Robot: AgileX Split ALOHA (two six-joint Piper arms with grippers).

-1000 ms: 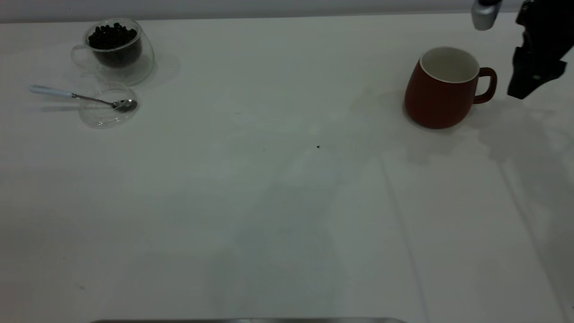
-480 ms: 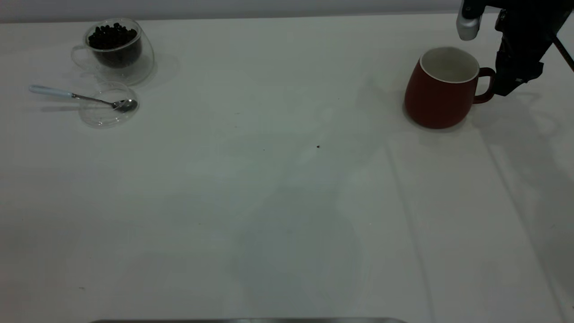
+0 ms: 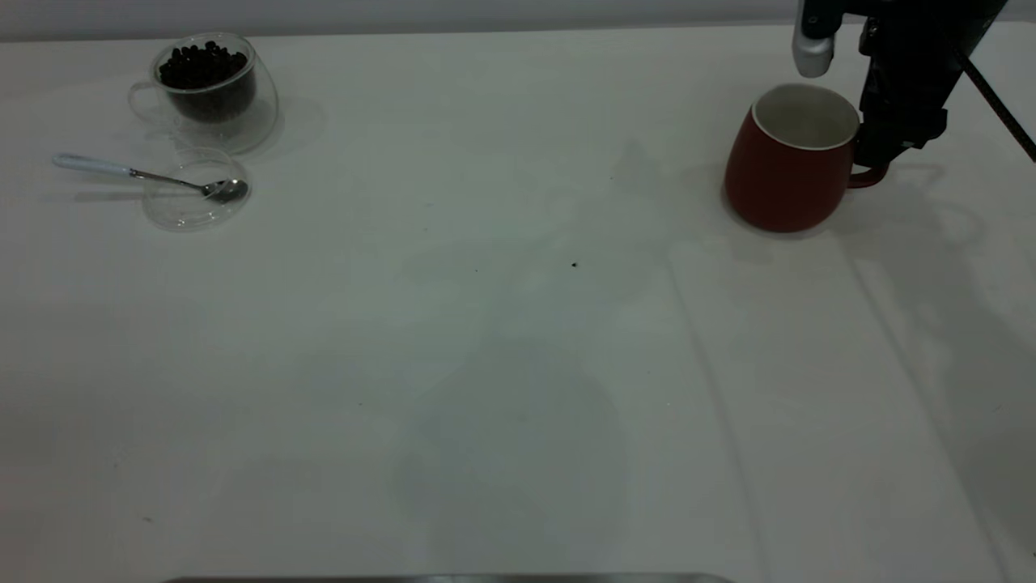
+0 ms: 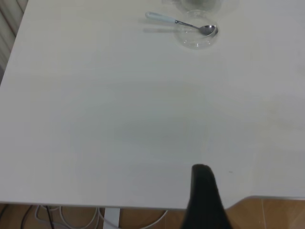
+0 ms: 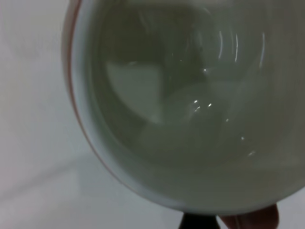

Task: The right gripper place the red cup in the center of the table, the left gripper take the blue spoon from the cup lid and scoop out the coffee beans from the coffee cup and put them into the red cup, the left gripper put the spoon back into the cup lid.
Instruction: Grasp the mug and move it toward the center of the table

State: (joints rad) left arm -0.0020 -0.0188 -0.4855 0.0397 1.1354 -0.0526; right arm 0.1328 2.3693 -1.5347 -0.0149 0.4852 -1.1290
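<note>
The red cup (image 3: 789, 166) stands upright at the far right of the table (image 3: 486, 364). My right gripper (image 3: 878, 158) is down at its handle, covering most of the loop. In the right wrist view the cup's white inside (image 5: 190, 105) fills the picture, with the red handle (image 5: 252, 220) at the edge. Far left, the blue spoon (image 3: 121, 171) rests with its bowl in the cup lid (image 3: 193, 202). Behind it is the coffee cup (image 3: 214, 93), filled with coffee beans (image 3: 202, 66). My left gripper (image 4: 205, 191) hangs over the table's near edge, far from the spoon (image 4: 176, 21) and lid (image 4: 196, 37).
A single dark speck (image 3: 574, 264) lies near the table's middle. The left wrist view shows the table's edge (image 4: 95, 206) with cables and a wooden floor below it. A grey strip (image 3: 445, 578) runs along the front edge.
My right gripper has come down and leftward from beside the red cup onto its handle. The cup has shifted slightly left. Spoon, lid and coffee cup have not moved.
</note>
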